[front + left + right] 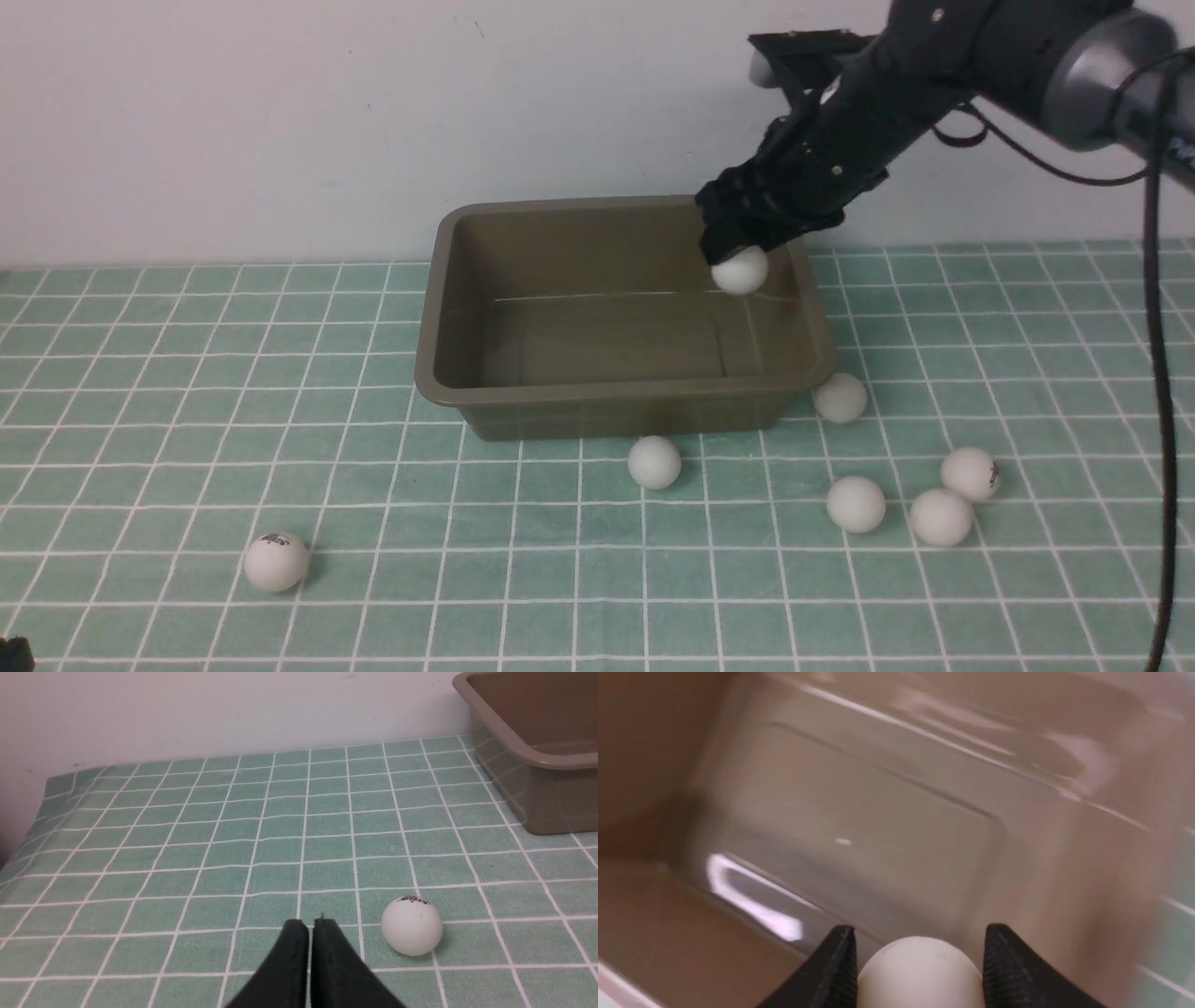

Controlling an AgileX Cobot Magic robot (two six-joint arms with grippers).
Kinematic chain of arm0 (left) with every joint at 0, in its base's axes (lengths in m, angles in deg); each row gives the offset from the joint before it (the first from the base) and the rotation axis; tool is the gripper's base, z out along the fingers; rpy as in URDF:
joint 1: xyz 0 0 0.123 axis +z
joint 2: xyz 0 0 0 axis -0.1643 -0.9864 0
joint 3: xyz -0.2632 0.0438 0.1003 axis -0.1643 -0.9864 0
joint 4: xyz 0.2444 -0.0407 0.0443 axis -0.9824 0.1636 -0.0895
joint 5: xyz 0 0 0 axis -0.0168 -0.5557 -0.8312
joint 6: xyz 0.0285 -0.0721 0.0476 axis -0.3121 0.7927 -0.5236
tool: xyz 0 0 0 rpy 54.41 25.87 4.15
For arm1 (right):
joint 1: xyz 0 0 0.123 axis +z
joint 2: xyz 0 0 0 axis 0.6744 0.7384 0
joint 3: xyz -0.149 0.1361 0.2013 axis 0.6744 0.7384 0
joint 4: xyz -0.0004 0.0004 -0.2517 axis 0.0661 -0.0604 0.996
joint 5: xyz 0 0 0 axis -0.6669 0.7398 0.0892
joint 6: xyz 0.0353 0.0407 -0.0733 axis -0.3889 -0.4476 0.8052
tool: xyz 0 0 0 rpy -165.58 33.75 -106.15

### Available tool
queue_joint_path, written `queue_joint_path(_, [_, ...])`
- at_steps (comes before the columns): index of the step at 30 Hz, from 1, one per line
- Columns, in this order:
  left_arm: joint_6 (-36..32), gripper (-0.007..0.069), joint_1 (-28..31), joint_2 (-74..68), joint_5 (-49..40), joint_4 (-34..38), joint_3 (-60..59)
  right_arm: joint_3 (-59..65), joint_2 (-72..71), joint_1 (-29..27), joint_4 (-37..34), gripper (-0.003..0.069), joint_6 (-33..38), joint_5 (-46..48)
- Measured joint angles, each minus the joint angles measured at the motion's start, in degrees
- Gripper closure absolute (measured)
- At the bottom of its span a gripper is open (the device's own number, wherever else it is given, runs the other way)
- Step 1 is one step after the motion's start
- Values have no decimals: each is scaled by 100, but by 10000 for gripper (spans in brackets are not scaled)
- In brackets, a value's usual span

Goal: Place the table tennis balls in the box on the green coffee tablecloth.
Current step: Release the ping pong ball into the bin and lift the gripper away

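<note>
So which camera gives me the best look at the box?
The front view: it shows the whole rim and much of the inside of the box. The left wrist view catches only one end; the right wrist view shows a blurred interior, partly blocked by gripper and ball.

My work surface carries the green coffee tablecloth [140, 392], mint w/ thin white grid lines, forming small sqs. Directly on cloth: the box [607, 413], rect. olive-brown plastic tub, upright, open top, set toward the rear edge nr the wall. Six table tennis balls rest on cloth. Ball 1 [275, 562]: well apart on L side, dark logo. Ball 2 [654, 462]: just in front of tub. Ball 3 [840, 399]: just beside tub's R end. Ball 4 [856, 505]: R front area, nr Ball 5 [941, 518]. Ball 6 [971, 474]: adj. to Ball 5, slightly rearward, dark logo.
</note>
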Motion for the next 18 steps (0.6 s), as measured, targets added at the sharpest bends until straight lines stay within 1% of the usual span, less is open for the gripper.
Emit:
queue_joint_path(3, [0, 629, 0, 0, 4, 0, 0, 0, 182, 195, 0, 340, 13, -101])
queue_joint_path(9, [0, 629, 0, 0, 4, 0, 0, 0, 589, 309, 18, 338, 125, -109])
queue_joint_path(13, [0, 629, 0, 0, 4, 0, 0, 0, 659, 309, 55, 302, 131, -85])
queue_joint_path(14, [0, 629, 0, 0, 4, 0, 0, -19, 659, 309, 109, 281, 138, -58])
queue_joint_path(16, [0, 629, 0, 0, 4, 0, 0, -199, 659, 309, 258, 252, 138, 166])
queue_joint_path(18, [0, 629, 0, 0, 4, 0, 0, -487, 645, 309, 394, 244, 138, 516])
